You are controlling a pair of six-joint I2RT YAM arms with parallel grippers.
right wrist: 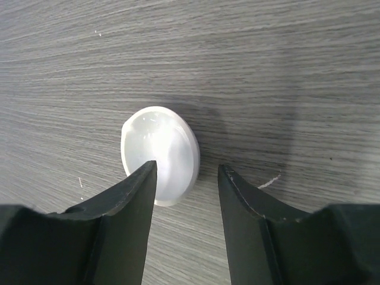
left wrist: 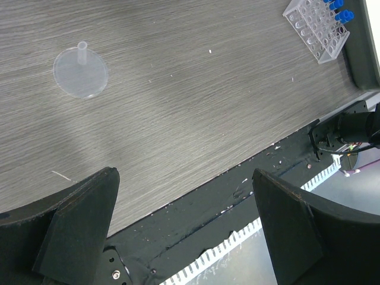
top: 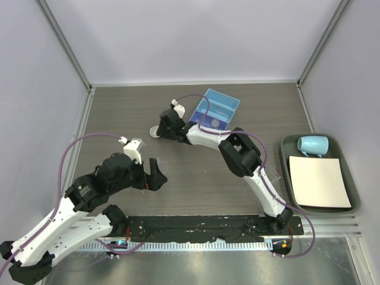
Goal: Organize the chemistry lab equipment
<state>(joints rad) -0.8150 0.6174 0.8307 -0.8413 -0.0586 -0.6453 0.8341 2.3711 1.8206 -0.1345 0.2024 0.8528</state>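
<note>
Right gripper [right wrist: 187, 168] hangs part-spread over the small glossy white round dish [right wrist: 160, 148], with one finger above the bowl and the rim under the gap (nothing pinched yet). Left gripper [left wrist: 184, 174] stands spread wide and empty. The clear plastic tube rack [left wrist: 317, 32] is far ahead of it, and a clear stemmed disc [left wrist: 80, 72] is nearer. The blue three-compartment plastic tray [top: 221, 104] lies near the right wrist. Sorting looks early, with the dish and disc lying loose.

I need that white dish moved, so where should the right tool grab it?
Probably the dish by its rim, at a slant from above, one finger inside, one outside: it lies flat, low and round, so the raised wall is the only edge to pinch.
</note>
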